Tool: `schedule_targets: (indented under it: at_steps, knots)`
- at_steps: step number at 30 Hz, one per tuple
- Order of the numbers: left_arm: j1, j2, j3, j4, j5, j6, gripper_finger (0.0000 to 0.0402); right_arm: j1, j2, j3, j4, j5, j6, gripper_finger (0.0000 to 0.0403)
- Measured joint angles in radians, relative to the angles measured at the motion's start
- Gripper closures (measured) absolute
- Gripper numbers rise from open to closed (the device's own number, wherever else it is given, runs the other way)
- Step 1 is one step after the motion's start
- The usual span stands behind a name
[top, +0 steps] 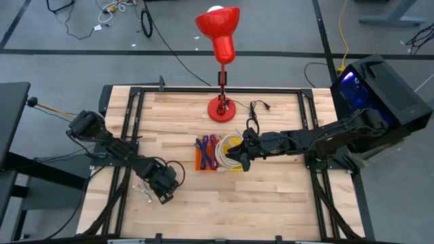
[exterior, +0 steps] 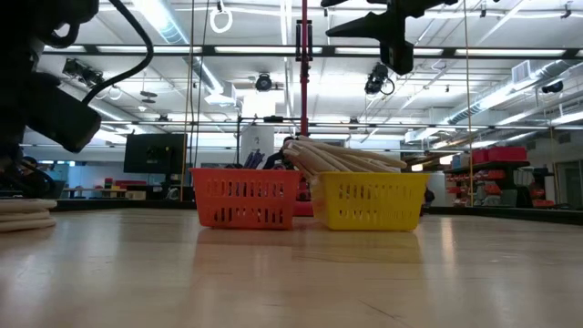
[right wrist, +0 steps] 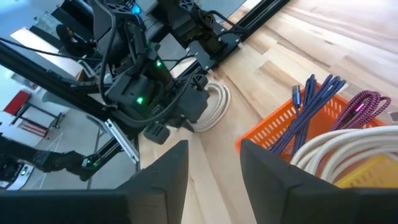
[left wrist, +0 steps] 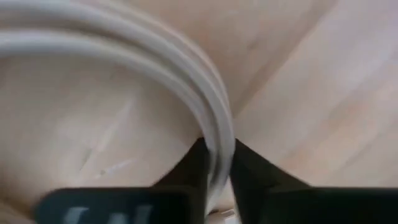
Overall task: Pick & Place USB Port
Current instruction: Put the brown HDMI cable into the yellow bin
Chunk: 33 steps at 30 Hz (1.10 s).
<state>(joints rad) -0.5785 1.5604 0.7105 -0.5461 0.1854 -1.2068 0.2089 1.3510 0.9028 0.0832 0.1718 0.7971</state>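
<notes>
A coiled white USB cable (top: 145, 192) lies flat on the wood table near its front left; it also shows at the low view's left edge (exterior: 22, 217) and in the right wrist view (right wrist: 216, 104). My left gripper (top: 163, 188) is down on it, shut on the coil (left wrist: 217, 163). An orange basket (top: 204, 163) holds purple cables (right wrist: 323, 93). A yellow basket (exterior: 369, 200) beside it holds white cables (exterior: 339, 158). My right gripper (right wrist: 214, 168) hovers open above the yellow basket (top: 239, 154). My left gripper pinches the curved strands of the white coil (left wrist: 219, 138) between its two fingers (left wrist: 198, 167). The fingers lie across the strands. At least two strands run through the gap. The coil rests on the table (exterior: 22, 217).
A red desk lamp (top: 221, 108) stands behind the baskets, its shade over the table's far edge. A black cord (top: 256, 107) lies to its right. A black frame (top: 203, 90) borders the table. Bare wood lies along the near edge (top: 237, 210).
</notes>
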Motion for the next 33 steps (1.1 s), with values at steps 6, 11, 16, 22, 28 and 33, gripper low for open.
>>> schedule_targets:
  at_steps: [6,11,16,22,28,33]
  knots:
    - [0.009,0.000,-0.002,0.054,-0.005,0.013,0.0366,-0.008,0.000,0.000,0.000,0.038,0.003,0.0266]
    - [0.019,-0.017,0.056,0.109,-0.101,0.024,0.0366,-0.040,-0.010,0.000,-0.002,0.048,-0.009,0.0290]
    - [0.046,-0.090,0.148,0.064,-0.232,0.048,0.0366,-0.099,-0.064,0.000,-0.060,0.050,-0.034,0.0321]
    - [0.075,-0.159,0.298,-0.031,-0.347,0.118,0.0366,-0.153,-0.154,0.000,-0.207,0.017,-0.083,0.0385]
    - [0.091,-0.178,0.488,-0.140,-0.463,0.223,0.0366,-0.169,-0.236,0.000,-0.408,0.067,-0.098,0.0399]
    - [0.121,-0.180,0.624,-0.130,-0.535,0.328,0.0366,-0.180,-0.279,0.000,-0.620,0.130,-0.053,0.0401]
